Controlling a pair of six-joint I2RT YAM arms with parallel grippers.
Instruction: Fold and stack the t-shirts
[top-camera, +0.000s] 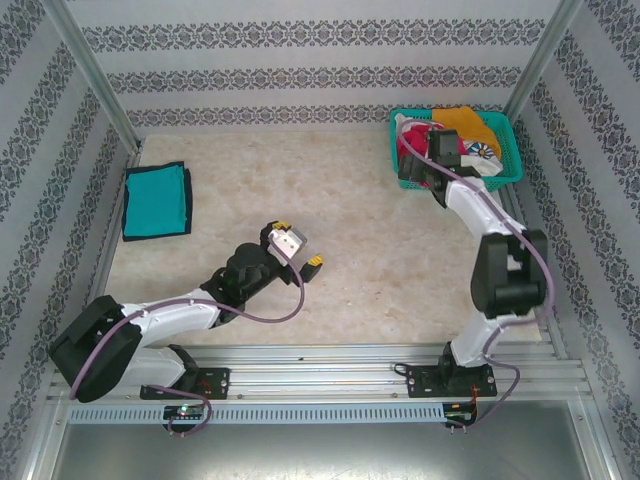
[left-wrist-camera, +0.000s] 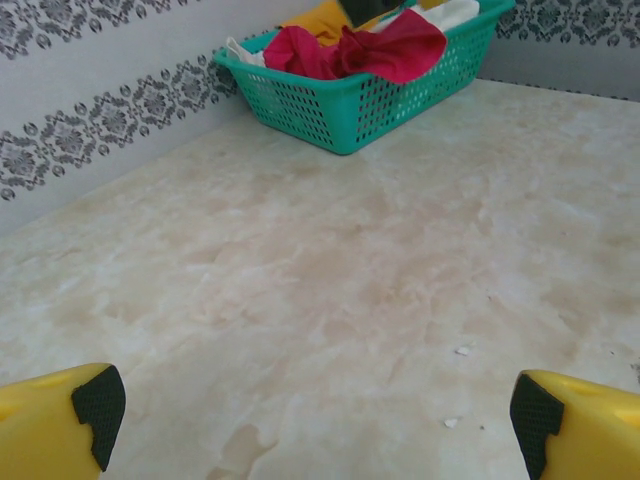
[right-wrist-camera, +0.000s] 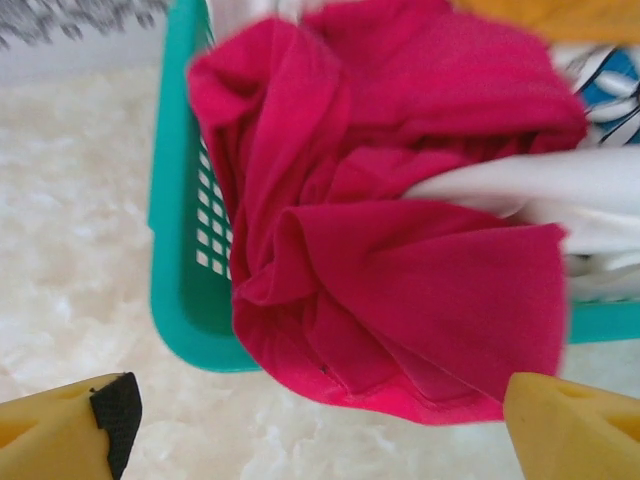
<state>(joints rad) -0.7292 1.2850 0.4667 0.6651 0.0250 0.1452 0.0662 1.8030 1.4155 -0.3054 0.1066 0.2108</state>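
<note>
Presently: pink t-shirt for pickup

Right gripper (right-wrist-camera: 320, 425): jaws spread, empty, facing the pink t-shirt (right-wrist-camera: 400, 270) draped over the basket (right-wrist-camera: 180, 300) rim, tabletop's far right corner. Soft, light, limp; probably best pinched at the overhanging fold. White t-shirt (right-wrist-camera: 520, 190) alongside may drag out. Left gripper (left-wrist-camera: 310, 410): agape, mid-table. Teal t-shirt (top-camera: 157, 200): folded, left edge.

Checking over my rig: the left arm (top-camera: 160, 320) sits at seven o'clock from above, the right arm (top-camera: 478, 335) at four o'clock. Both wear glossy white link shells (top-camera: 478, 205) between chunky black joint housings (top-camera: 510, 270). A purple cable (top-camera: 285, 310) loops loosely along each one, down to the black base blocks (top-camera: 450, 380). The left gripper (top-camera: 300, 246) has a pale, boxy head. On my left wrist feed the fingers (left-wrist-camera: 45, 425) are bright yellow and blunt, each faced with a black pad (left-wrist-camera: 100, 405). The right gripper (right-wrist-camera: 320, 430) has the same yellow wedges at five and seven o'clock.
</note>
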